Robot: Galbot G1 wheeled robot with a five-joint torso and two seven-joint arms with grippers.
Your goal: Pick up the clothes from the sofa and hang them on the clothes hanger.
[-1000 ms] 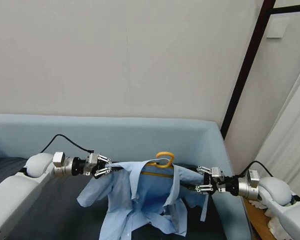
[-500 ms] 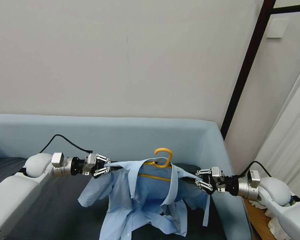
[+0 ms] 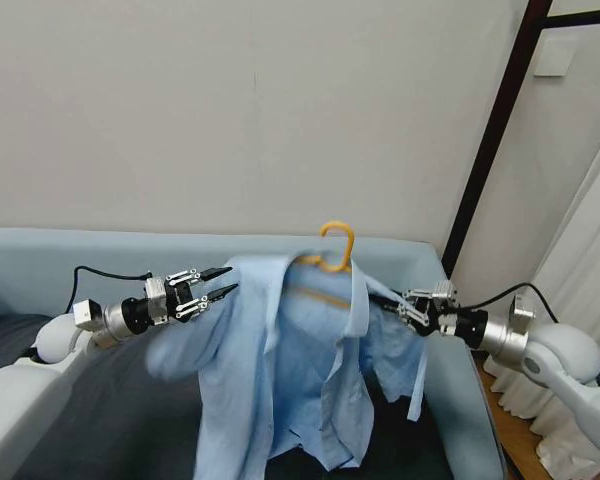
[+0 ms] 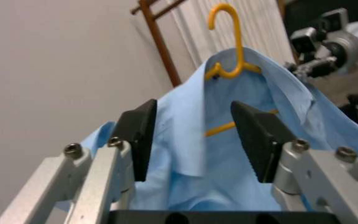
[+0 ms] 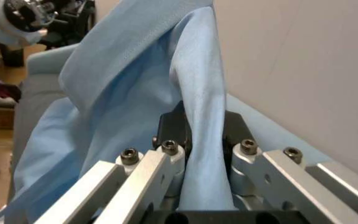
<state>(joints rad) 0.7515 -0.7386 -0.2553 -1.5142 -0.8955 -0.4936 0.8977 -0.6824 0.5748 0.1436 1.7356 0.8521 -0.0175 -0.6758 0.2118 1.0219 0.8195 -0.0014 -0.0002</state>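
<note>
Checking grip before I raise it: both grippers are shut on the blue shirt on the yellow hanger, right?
Not both. The left gripper is open, its fingers spread apart, as the left wrist view shows. The right gripper is shut on the blue shirt, which is on the yellow hanger.

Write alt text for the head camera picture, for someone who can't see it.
A light blue shirt on a yellow hanger is held up above a blue sofa. The right gripper is shut on fabric at one shoulder; the left gripper is open beside the other shoulder.
</note>
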